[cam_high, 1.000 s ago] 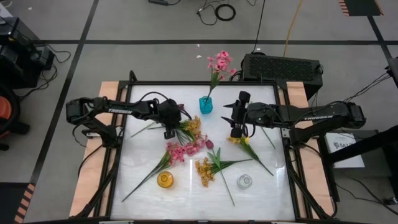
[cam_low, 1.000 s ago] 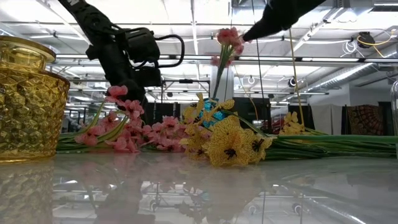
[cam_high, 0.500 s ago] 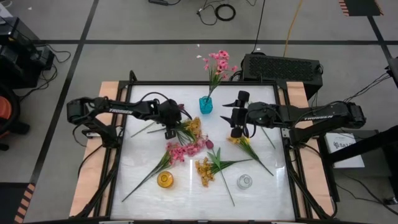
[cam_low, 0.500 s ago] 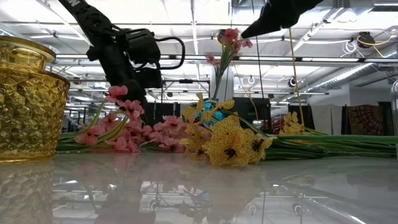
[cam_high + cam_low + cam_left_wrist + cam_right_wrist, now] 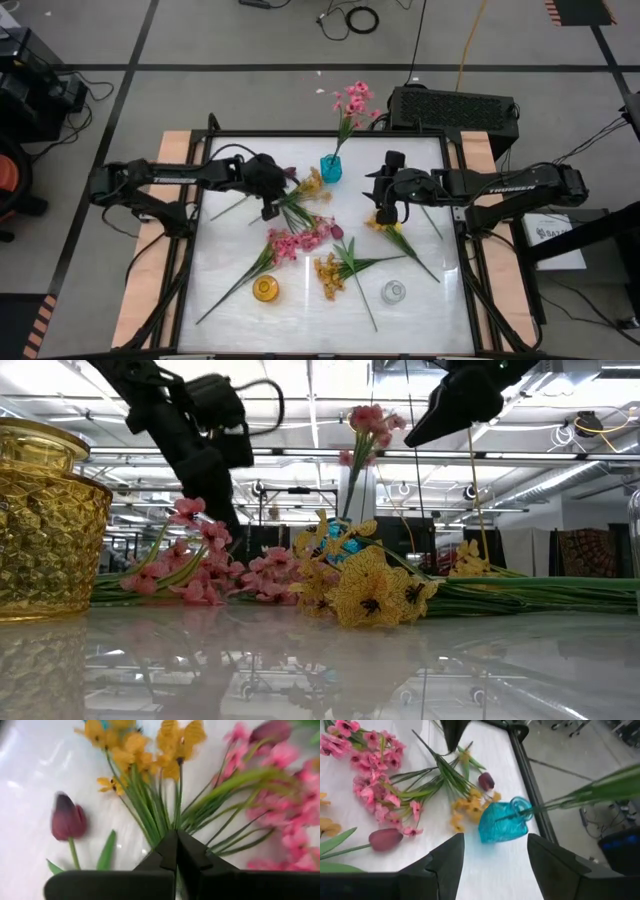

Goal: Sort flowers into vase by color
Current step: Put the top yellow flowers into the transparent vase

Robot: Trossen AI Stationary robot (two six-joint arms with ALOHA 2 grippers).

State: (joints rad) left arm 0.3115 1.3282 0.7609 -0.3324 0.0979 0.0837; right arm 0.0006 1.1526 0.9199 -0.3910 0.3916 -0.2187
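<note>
My left gripper (image 5: 268,203) is over the table's left middle, shut on a yellow blossom spray (image 5: 308,185) whose blooms point toward the blue vase (image 5: 331,169). That vase holds a pink spray (image 5: 352,100) upright by its stem. My right gripper (image 5: 495,865) is open, hovering right of the blue vase (image 5: 504,822) and touching nothing. A pink spray (image 5: 295,241), a maroon tulip (image 5: 337,231) and two more yellow sprays (image 5: 328,272) (image 5: 386,228) lie flat on the table. Another maroon tulip (image 5: 67,820) lies beside my left fingers. My left gripper pinches the yellow spray by its bundle of green stems (image 5: 172,827), just below where they fan out, between the two shut fingers. The fingers come from the table's left, slanting down. The blossom end (image 5: 135,747) points away toward the blue vase; whether it rests on the table I cannot tell.
A yellow glass vase (image 5: 265,289) and a clear glass vase (image 5: 393,291) stand near the table's near edge. A black box (image 5: 452,106) sits beyond the far edge. Bare white tabletop (image 5: 235,160) lies at the far left corner.
My left gripper has risen and closed on the yellow spray. The spray's blossoms have swung toward the blue vase. My right gripper has dropped lower, a little toward the near edge. The pink spray in the blue vase has swayed slightly.
</note>
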